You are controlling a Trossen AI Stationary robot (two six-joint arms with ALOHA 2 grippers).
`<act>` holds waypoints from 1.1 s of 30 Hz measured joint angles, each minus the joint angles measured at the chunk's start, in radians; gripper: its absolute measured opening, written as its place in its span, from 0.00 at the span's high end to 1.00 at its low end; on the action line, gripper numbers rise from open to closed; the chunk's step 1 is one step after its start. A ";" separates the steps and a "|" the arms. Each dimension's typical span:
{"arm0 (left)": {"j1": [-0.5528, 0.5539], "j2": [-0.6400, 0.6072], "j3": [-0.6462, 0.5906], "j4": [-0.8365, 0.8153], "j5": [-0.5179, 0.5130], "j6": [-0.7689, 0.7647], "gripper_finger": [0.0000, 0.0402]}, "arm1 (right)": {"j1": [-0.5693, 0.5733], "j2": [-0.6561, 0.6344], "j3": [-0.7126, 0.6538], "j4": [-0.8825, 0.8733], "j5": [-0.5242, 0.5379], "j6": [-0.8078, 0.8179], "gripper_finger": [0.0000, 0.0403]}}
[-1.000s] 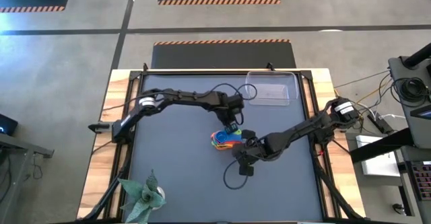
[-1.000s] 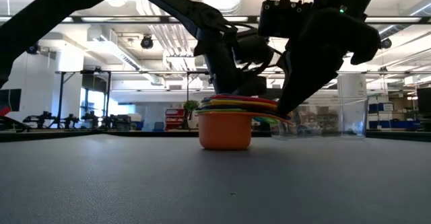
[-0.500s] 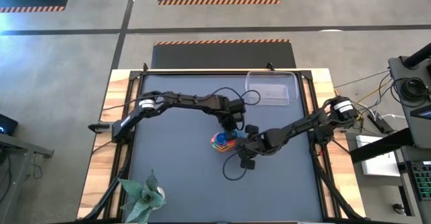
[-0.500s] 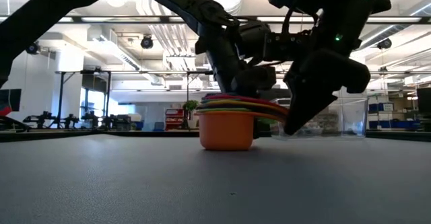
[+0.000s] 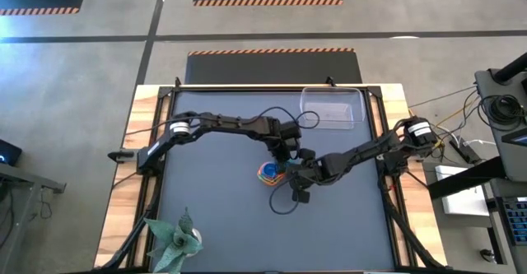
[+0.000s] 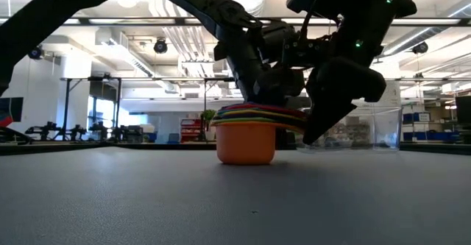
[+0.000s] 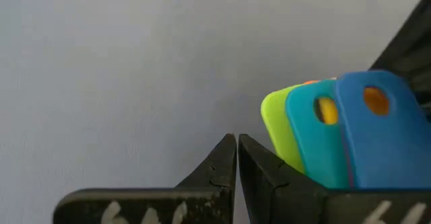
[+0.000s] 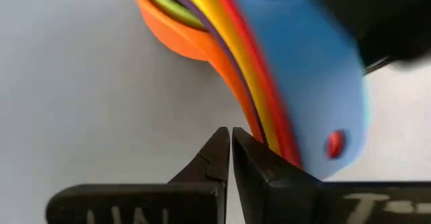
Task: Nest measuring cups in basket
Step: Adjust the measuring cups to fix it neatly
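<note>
Both pinched-shut grippers – left (image 5: 284, 152), right (image 5: 294, 173) – seemingly steadying nested rainbow plastic measuring cups (image 5: 270, 172), mid-table; clear rectangular basket (image 5: 332, 109) waiting far-right.

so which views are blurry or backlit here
Low view: both arms are backlit silhouettes against bright ceiling lights, though the orange cup stays clear. Right wrist view: the blue handle is soft, too near the lens. Left wrist view: the handles look slightly soft.

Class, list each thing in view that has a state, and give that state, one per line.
Cups: nested in one stack, standing on the mat, outside the basket.
Basket: empty, at the mat's far edge.
Left claw: shut, beside the cup handles.
Right claw: shut, at the stack's handles.
</note>
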 joint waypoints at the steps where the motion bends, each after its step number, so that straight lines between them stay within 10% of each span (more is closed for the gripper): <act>1: -0.001 0.000 0.000 0.003 0.001 0.001 1.00 | -0.003 0.000 0.000 0.000 0.001 0.000 0.98; 16: -0.001 -0.010 0.000 -0.005 -0.077 0.016 1.00 | 0.012 -0.008 0.000 -0.031 -0.042 0.016 0.98; 24: 0.004 -0.074 -0.026 -0.045 -0.372 -0.058 1.00 | 0.053 -0.071 0.000 -0.152 -0.047 0.077 0.98; 33: -0.011 -0.293 -0.273 0.278 -0.470 -0.029 1.00 | 0.131 -0.175 -0.004 -0.199 0.027 0.112 0.98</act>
